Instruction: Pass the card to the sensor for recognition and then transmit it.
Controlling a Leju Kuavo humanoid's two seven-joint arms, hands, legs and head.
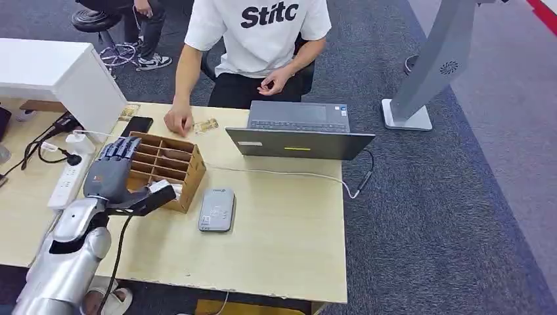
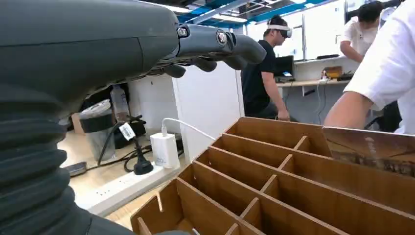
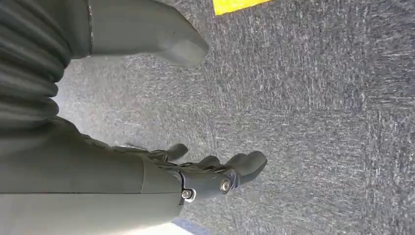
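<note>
Head view of the card-reading station. The left hand (image 1: 121, 177) hovers over the near-left corner of the wooden organiser (image 1: 165, 169), fingers spread forward and thumb stretched toward 3 o'clock; no card can be made out in it, though a pale patch at the thumb tip cannot be identified. A card (image 1: 206, 125) lies on the worktop (image 1: 282, 243) at 1 o'clock from the organiser, just beside the hand of a seated person (image 1: 178, 122). The grey sensor (image 1: 217, 209) lies flat at 4 o'clock from the organiser, nothing resting on it. A laptop (image 1: 299, 134) stands at 1 o'clock from the sensor.

Progress, as judged: early. No card is yet at the sensor; pick-up, reading and handover all remain.

The right hand (image 3: 215, 174) hangs over grey carpet, fingers loosely apart, empty.

Limits: in the left wrist view, the organiser's compartments are cut off at the frame edge, so whether any holds a card cannot be told; a brown printed panel at its far edge may be a card, uncertain.
</note>
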